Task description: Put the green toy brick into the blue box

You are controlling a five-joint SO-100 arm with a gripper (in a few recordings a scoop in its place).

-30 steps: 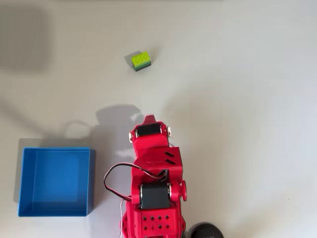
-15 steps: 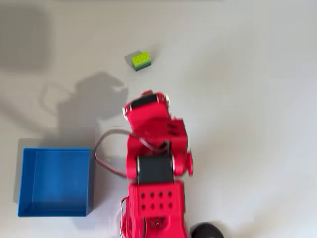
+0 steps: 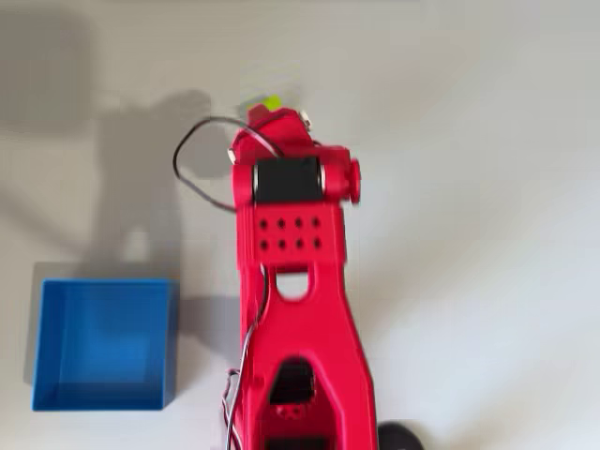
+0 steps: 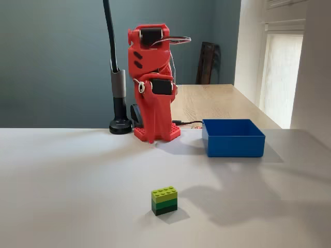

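— Can you make out the gripper (image 3: 275,116) from above?

— Just its red tip, poking out past the wrist of the one red arm (image 3: 295,309). The wrist covers the fingers, so I cannot tell whether they are apart or together.

— And the green brick (image 3: 272,103)?

— One of them. In the overhead view it lies right at the gripper's tip, mostly hidden under it, with only a lime corner showing. Touching or not, I cannot say.

— From the fixed view?

— There the brick (image 4: 164,200) stands alone on the white table (image 4: 62,196), studs up, lime on top and darker green below. The arm (image 4: 153,77) stands folded upright well behind it.

— How many boxes?

— One blue box (image 3: 172,337), nothing in it. Seen from above it sits well away from the gripper, back beside the arm's base, on the picture's left. In the fixed view the box (image 4: 235,145) is to the right of the arm.

— Anything else?

— A black cable (image 3: 187,164) looping left of the gripper, and one black post (image 4: 117,82) beside the arm.
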